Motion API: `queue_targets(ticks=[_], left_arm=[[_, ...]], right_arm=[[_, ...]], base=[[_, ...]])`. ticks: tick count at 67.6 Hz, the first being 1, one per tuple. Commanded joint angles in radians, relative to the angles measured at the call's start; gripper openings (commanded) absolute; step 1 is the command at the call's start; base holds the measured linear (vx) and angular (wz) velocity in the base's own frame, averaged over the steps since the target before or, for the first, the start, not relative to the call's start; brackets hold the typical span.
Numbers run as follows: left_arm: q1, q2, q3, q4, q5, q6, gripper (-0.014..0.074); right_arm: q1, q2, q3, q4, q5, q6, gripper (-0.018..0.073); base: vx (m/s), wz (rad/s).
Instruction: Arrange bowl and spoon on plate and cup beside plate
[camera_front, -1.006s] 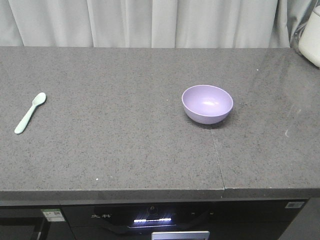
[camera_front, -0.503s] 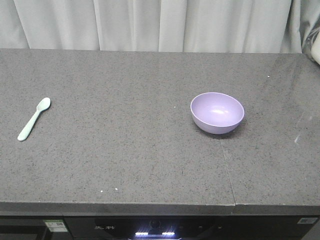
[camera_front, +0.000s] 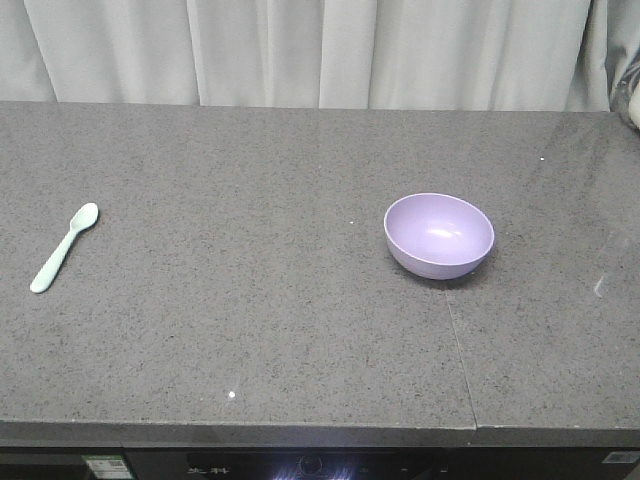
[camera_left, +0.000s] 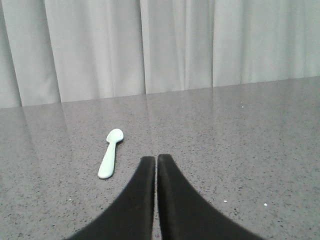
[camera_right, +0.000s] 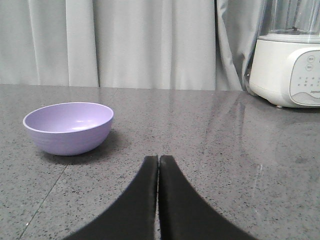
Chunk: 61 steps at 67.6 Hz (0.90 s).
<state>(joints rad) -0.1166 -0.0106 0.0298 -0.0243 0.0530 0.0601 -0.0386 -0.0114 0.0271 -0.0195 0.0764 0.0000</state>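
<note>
Bowl (camera_front: 439, 235) sits upright on the bench (camera_front: 250, 330), right of middle. The spoon (camera_front: 64, 247) lies flat, well apart at the far left, scoop pointing away. Neither plate nor cup shows in any view. The left tool (camera_left: 155, 160) has its jaws pressed together on nothing, aimed just right of the spoon. The right tool (camera_right: 158, 159) is likewise closed and empty, with the bowl ahead to its left. Both pieces look like light, stiff, smooth plastic. The bowl may slide, so pinching across its rim wall seems best. The thin spoon lies flush and wants a grip across the handle's middle.
</note>
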Motion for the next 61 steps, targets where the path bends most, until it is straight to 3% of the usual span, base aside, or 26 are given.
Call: queue_targets(ticks=[1, 61], left_arm=[[-0.001, -0.007, -0.027, -0.004, -0.074, -0.009, -0.0007], [-0.003, -0.007, -0.027, -0.004, -0.074, -0.009, -0.0007]], right_arm=[[0.002, -0.013, 0.005, -0.007, -0.076, 0.000, -0.0004], [0.002, -0.013, 0.005, -0.007, -0.076, 0.000, -0.0004]], base=[[0.02, 0.00], [0.03, 0.00]])
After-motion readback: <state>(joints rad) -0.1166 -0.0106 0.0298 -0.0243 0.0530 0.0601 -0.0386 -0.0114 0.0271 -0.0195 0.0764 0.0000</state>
